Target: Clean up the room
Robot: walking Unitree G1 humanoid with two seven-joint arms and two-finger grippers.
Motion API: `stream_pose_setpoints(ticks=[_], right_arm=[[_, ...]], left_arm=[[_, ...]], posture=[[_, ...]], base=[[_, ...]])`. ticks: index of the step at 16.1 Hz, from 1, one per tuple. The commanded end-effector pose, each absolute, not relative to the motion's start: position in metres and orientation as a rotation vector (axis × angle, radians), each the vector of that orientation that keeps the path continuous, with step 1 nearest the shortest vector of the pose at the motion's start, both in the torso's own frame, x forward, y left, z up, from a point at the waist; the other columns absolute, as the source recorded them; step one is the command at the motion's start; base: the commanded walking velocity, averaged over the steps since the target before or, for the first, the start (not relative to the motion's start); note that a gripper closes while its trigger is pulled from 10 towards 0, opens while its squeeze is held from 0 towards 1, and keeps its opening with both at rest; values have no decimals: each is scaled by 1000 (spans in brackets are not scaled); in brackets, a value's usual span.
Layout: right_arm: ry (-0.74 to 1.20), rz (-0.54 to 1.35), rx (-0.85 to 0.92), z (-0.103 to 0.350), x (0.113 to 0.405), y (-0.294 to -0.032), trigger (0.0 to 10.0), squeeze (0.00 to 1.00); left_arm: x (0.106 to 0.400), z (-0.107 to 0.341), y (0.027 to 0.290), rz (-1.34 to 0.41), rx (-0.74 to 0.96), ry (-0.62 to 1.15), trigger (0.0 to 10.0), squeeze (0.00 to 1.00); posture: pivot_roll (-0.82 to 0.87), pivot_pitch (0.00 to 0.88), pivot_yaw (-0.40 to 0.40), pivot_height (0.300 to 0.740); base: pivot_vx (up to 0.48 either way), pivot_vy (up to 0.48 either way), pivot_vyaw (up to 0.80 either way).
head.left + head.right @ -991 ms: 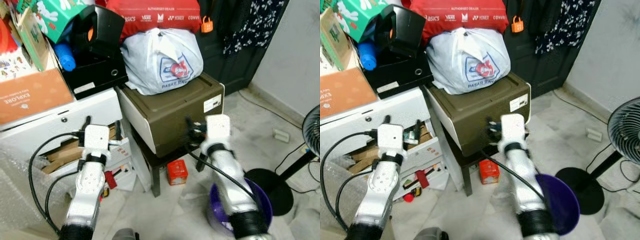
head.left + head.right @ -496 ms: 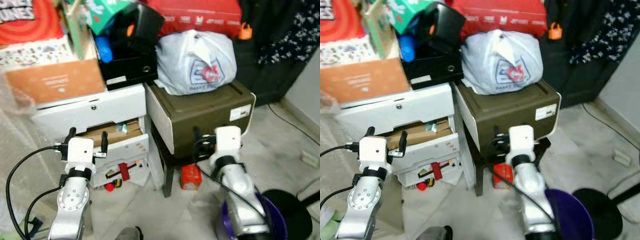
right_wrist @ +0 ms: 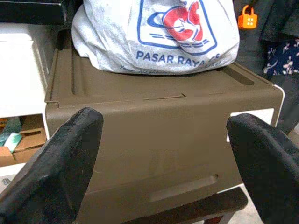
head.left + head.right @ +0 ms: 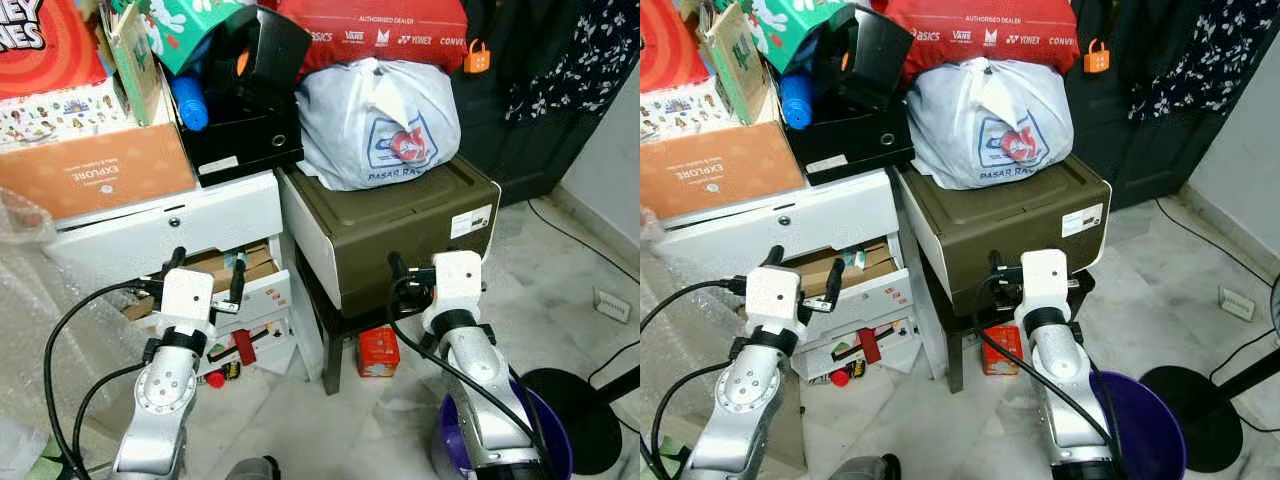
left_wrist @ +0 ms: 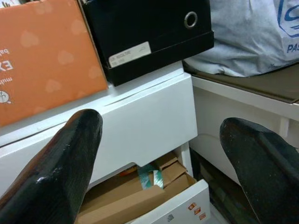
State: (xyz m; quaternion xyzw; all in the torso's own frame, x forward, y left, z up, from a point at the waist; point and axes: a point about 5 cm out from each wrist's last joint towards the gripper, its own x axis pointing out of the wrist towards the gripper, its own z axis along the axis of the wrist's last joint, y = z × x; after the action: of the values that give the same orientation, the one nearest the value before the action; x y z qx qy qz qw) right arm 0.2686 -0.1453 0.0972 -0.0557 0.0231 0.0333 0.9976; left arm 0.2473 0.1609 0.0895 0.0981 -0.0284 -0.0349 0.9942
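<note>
The robot stands before a crowded corner, both arms raised and neither carrying anything: the left claw (image 4: 205, 282) hangs with its fingers spread wide in front of the white drawer unit (image 4: 170, 225), and the right claw (image 4: 412, 278) is likewise wide open just short of the brown storage box (image 4: 400, 230), which sits on a low dark stool. Nothing has been picked yet, so the step in hand looks like choosing a first target. The clutter is plain: the middle drawer (image 4: 225, 275) stands pulled out with cardboard and a small green-and-white packet poking up, the lower drawer (image 4: 240, 335) gapes with a red object sticking out, a small red round thing (image 4: 215, 379) lies on the floor below it, and a red tin (image 4: 378, 352) sits on the tiles under the stool. A white plastic bag (image 4: 378, 120) rests on the brown box, with a red bag above it; an orange carton (image 4: 95, 180) and a black box file (image 4: 240, 150) sit atop the white unit. A purple bucket (image 4: 545, 455) stands by the right arm, a likely bin. To do this well, I would take the loose floor items first, lowering a claw straight over the tin, keeping cables away from the open drawers
</note>
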Motion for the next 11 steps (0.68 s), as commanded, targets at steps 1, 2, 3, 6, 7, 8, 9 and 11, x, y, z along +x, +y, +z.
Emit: stream_pose_setpoints(ticks=[1,2,3,6,7,8,9,11], right_arm=[[48,72,-104,99,272,-142,10000,0],[50,70,-98,99,273,-142,10000,0],[51,68,-93,99,274,-142,10000,0],[46,74,-102,100,276,-142,10000,0],[46,74,-104,100,277,-141,10000,0],[46,75,-105,99,277,-141,10000,0],[47,78,-107,99,278,-140,10000,0],[48,85,-110,99,279,-139,10000,0]], left_arm=[[249,95,162,-79,196,-73,10000,0],[249,95,162,-82,195,-72,10000,0],[249,95,161,-87,195,-74,10000,0],[251,96,161,-93,194,-75,10000,0],[251,96,160,-95,194,-75,10000,0],[251,96,160,-97,193,-76,10000,0],[251,96,160,-98,193,-75,10000,0],[251,96,160,-101,191,-73,10000,0]], posture=[[48,0,1,740],[49,0,1,740],[49,0,0,740],[51,0,1,740],[51,0,1,740],[54,0,0,740],[54,0,0,740],[56,0,-5,740]], base=[[270,0,0],[281,0,0],[277,0,-463],[279,0,-152],[285,0,0],[285,0,0],[285,0,0],[287,0,0]])
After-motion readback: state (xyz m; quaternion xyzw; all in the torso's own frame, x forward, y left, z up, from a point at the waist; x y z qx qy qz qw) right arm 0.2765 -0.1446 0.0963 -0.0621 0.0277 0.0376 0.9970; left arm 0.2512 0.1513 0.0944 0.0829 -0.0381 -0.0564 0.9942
